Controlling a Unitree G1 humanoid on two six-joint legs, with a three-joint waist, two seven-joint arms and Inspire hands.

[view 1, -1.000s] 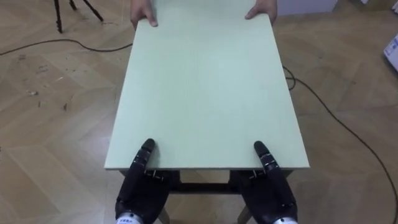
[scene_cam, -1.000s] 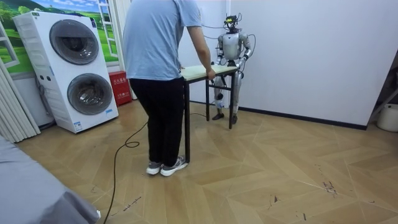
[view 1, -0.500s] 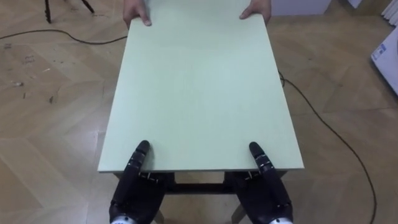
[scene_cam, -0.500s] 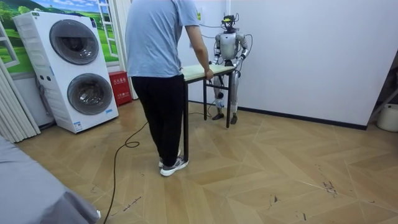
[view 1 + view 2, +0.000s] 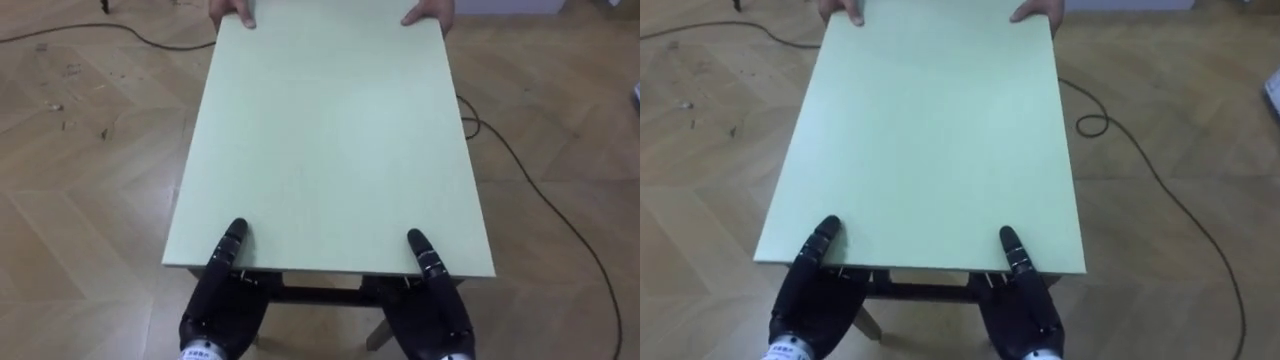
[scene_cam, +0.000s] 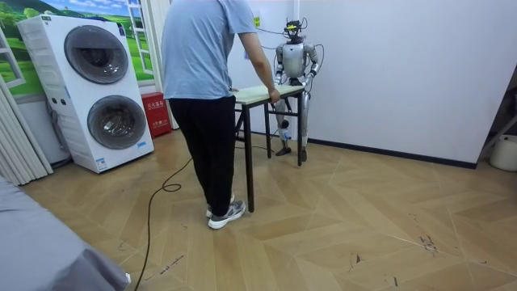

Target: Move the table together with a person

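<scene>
A pale green table (image 5: 330, 140) reaches from me to a person (image 6: 202, 81) at its far end. The person's hands (image 5: 232, 14) grip its two far corners. My left hand (image 5: 225, 300) holds the near edge at the left, thumb on top and the rest underneath. My right hand (image 5: 430, 305) holds the near edge at the right in the same way. In the room view I stand close to a white wall, facing the person across the table (image 6: 257, 94).
A dark cable (image 5: 520, 160) runs over the wooden floor right of the table, and another cable (image 5: 150, 40) lies at the far left. Two stacked washing machines (image 6: 97, 89) and a red box (image 6: 155, 113) stand at the room view's left.
The person has taken a step. The table and I have shifted a little toward the room view's left. Both my hands keep the same hold on the near edge.
</scene>
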